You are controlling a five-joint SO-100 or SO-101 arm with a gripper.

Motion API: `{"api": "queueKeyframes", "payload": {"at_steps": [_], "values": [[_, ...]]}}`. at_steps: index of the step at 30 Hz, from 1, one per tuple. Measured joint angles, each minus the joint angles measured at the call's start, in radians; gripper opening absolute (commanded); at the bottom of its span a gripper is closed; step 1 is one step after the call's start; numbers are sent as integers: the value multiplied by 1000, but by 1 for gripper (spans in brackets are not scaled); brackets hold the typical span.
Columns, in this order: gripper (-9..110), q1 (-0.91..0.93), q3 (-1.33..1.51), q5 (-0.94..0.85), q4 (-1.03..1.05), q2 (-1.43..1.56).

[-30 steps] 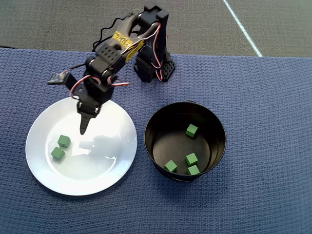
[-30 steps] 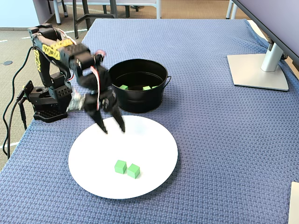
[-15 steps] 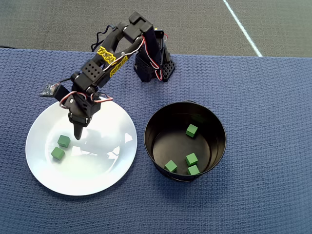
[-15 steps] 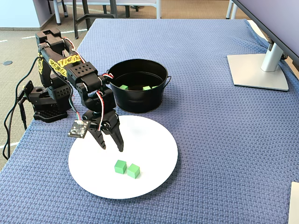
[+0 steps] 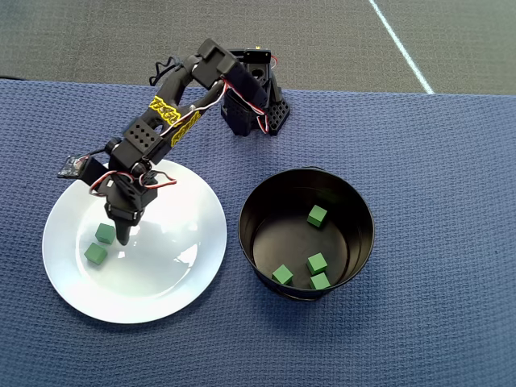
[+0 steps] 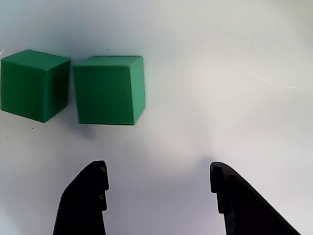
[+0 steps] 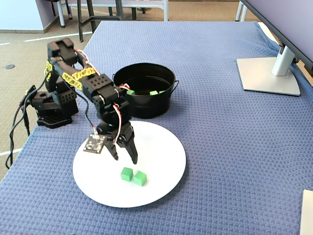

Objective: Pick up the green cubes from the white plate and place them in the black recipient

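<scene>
Fingers of the gripper (image 6: 159, 196) stood apart and empty above the white plate (image 7: 161, 142), and the two green cubes (image 6: 110, 90) still on it lay ahead of the tips and off to the left in the wrist view — not between them. Four more cubes already sat in the black recipient (image 5: 355, 201). Judging by that offset, closing would have caught nothing — the gripper needed to shift left and forward.

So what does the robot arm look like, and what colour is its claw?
The arm is black and blocky, with a yellow band with dark markings wrapped around one segment. Thin red, white and black wires loop along its joints. A small circuit board hangs beside the wrist. The claw is black too, with two pointed fingers that taper toward the tips.
</scene>
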Motion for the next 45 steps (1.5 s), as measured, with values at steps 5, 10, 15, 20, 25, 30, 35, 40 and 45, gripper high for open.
{"api": "queueKeyframes", "payload": {"at_steps": [5, 10, 15, 20, 25, 30, 35, 40, 45], "values": [[21, 0, -63, 5, 0, -40], [21, 0, -107, 5, 2, -66], [20, 0, -163, 5, 26, -104], [20, 2, -196, 5, 41, -127], [20, 20, -227, 5, 44, -155], [19, 57, -256, 5, 54, -181], [19, 60, -256, 5, 54, -181], [17, 75, -256, 5, 54, -181], [15, 86, -265, 5, 54, -181]]}}
